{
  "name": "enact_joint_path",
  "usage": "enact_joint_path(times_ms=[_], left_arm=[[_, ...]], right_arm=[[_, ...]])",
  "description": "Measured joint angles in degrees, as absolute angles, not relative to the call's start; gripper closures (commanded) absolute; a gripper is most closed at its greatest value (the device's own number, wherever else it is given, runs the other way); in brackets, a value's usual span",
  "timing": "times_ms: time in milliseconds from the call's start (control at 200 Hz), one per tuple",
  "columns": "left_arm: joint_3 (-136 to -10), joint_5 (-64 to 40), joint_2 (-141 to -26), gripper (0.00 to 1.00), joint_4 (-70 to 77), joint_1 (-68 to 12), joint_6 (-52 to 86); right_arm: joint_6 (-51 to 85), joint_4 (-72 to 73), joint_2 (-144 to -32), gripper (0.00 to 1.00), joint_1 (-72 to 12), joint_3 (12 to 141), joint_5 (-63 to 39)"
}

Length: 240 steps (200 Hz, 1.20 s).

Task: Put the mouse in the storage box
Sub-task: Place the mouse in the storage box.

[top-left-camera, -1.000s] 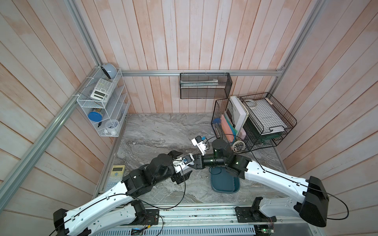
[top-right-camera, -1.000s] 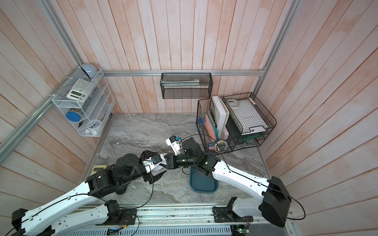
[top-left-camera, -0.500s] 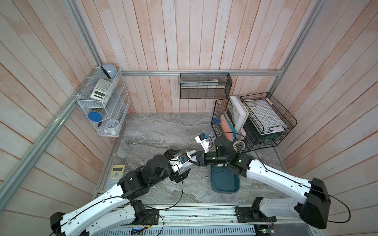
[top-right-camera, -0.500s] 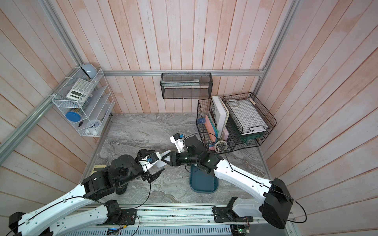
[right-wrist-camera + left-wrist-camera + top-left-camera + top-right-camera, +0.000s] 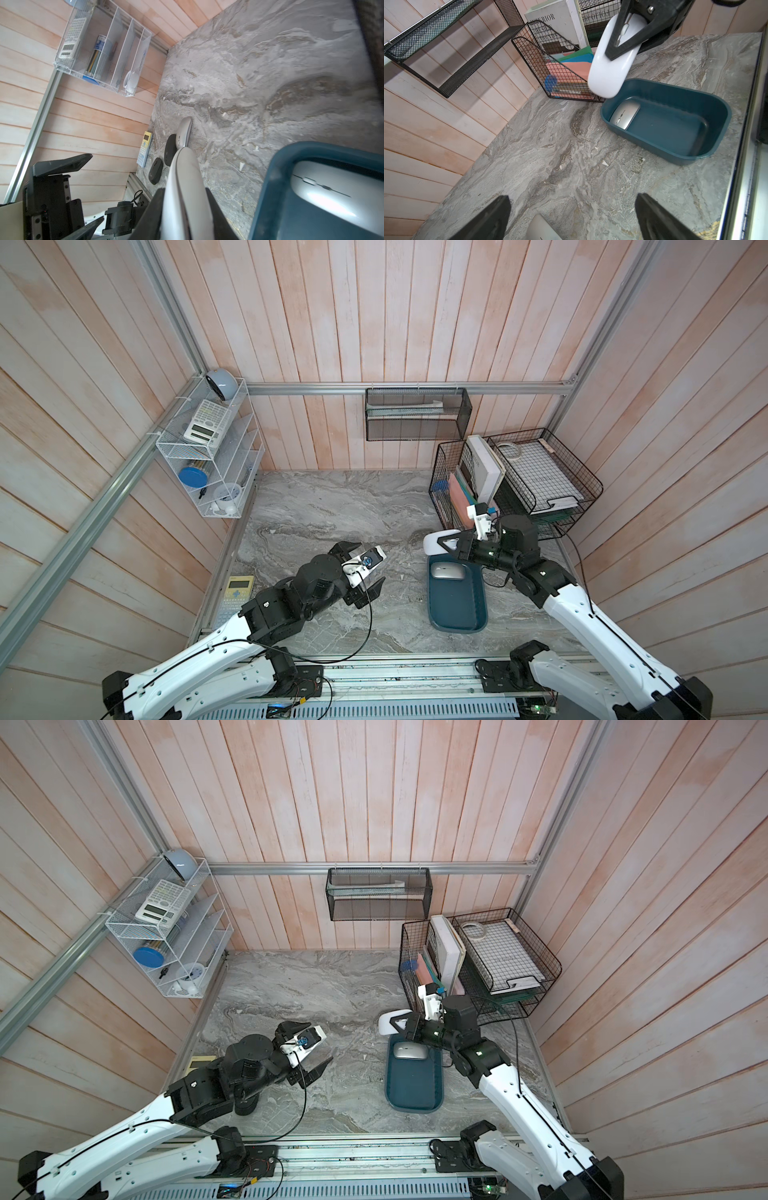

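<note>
Right jaws clenched on white mouse [image 5: 435,541], right of centre in both top views, at upper rim of storage box [image 5: 457,614], not yet over box floor. Silver mouse [image 5: 446,571] lay in box's upper end. Left jaws spread, empty, lower centre. Judgement: shift down-frame over bare floor, lower, then release. Otherwise rim strike or stacking likely.

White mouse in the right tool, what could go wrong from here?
1. The white mouse hangs near the far rim of the storage box; released here, it may hit the rim and tumble out.
2. A silver mouse lies at that end, so it could land on it.
3. The right tool works close to the wire file basket and might snag.
</note>
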State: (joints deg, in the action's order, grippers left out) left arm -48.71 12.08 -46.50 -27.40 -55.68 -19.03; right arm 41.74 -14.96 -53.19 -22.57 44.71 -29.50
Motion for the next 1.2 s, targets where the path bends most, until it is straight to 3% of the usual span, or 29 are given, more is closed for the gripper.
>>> enact_joint_path(times_ms=[540, 1200], left_arm=[[-48.71, 12.47, -47.05, 0.0, -27.42, -55.68, -18.94], [-48.71, 12.51, -48.07, 0.0, -27.49, -55.68, -18.63]], right_arm=[[35.9, -27.51, -48.27, 0.82, -19.35, 34.92, -25.93], [40.69, -14.48, -62.15, 0.78, -23.18, 27.51, -20.23]])
